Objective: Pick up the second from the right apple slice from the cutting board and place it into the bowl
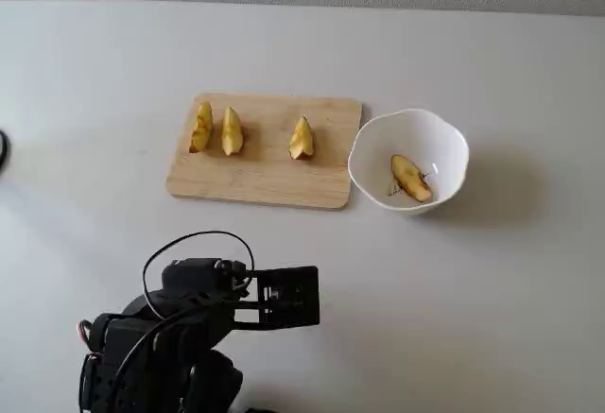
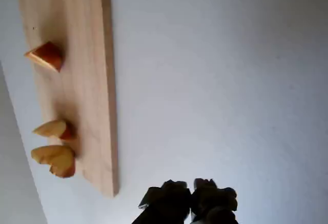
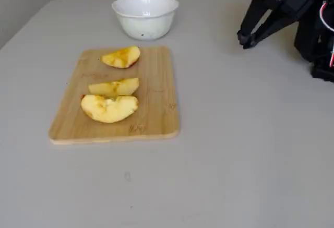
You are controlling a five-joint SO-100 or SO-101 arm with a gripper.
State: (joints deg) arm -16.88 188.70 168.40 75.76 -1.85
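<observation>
Apple slice lies inside bowl, on its floor. Bowl sits on tabletop just beside right end of cutting board in a fixed view. Three narrower wedges rest on board: two close together, one apart. Gripper hovers over bare tabletop, well apart from board, jaws clenched, holding nothing.

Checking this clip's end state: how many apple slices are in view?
4. Three lie on the board: two side by side at its left, one right of centre. One slice lies in the bowl. None seems hidden.
</observation>
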